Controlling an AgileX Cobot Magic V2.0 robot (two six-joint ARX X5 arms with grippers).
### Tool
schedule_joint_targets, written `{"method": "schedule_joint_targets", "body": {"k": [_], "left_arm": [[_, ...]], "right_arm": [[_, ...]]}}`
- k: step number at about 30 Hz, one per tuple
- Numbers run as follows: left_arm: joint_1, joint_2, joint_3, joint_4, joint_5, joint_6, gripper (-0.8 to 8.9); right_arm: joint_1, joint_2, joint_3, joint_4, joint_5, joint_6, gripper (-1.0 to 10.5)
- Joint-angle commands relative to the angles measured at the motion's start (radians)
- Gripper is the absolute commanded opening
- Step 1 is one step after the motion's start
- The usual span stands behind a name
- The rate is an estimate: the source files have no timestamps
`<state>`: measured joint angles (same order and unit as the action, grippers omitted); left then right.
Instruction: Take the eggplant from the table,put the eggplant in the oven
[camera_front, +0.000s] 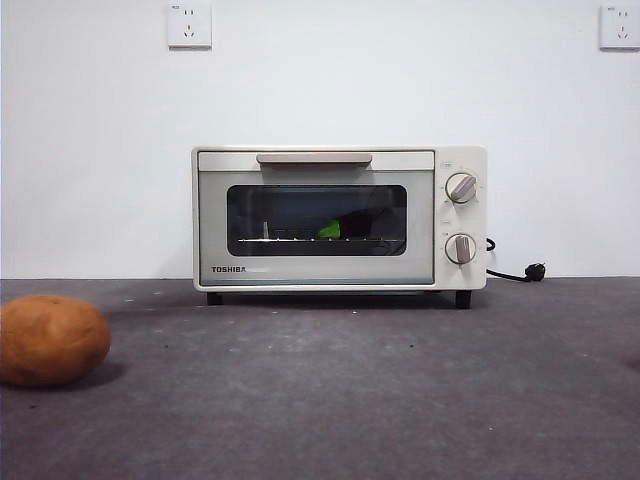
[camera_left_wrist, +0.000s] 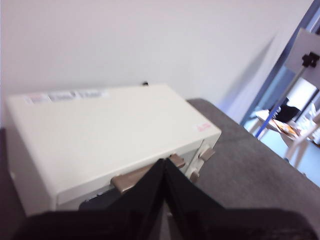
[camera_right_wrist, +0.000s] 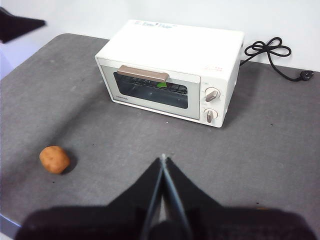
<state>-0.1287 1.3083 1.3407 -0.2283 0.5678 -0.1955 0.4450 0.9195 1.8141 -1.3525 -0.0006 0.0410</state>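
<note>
Now one cream-white oven stands on the grey counter, near the back wall, and its door is closed. Through the dark glass window one eggplant is visible inside, lying on the wire rack; its green cap shows brightly and the purple body beside it is hard to make out. On the front of the oven there is one bar handle and two round knobs, one above the other. One round orange-brown potato lies on the counter, well apart from the oven. One black power cord runs out behind the oven. Two white wall sockets are on the wall above.

The left gripper hangs high in the air to the left, away from the oven, its jaws pressed together and holding nothing. The right gripper hangs over the counter in front of the oven, also pressed together and empty.
</note>
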Motion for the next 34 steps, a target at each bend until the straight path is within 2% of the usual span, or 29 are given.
{"method": "schedule_joint_targets", "body": {"k": [1, 10, 16, 34], "left_arm": [[-0.003, -0.071, -0.002, -0.042, -0.032, 0.012, -0.06], [-0.003, -0.273, -0.002, -0.224, -0.161, 0.023, -0.06], [-0.004, -0.365, -0.002, -0.290, -0.283, 0.024, -0.06], [-0.004, -0.414, -0.002, -0.296, -0.280, 0.023, -0.04]], "right_arm": [[0.002, 0.000, 0.002, -0.023, -0.003, 0.007, 0.0], [0.002, 0.000, 0.002, -0.023, -0.003, 0.007, 0.0], [0.002, 0.000, 0.002, -0.023, -0.003, 0.007, 0.0], [0.002, 0.002, 0.002, -0.023, -0.002, 0.007, 0.0]]}}
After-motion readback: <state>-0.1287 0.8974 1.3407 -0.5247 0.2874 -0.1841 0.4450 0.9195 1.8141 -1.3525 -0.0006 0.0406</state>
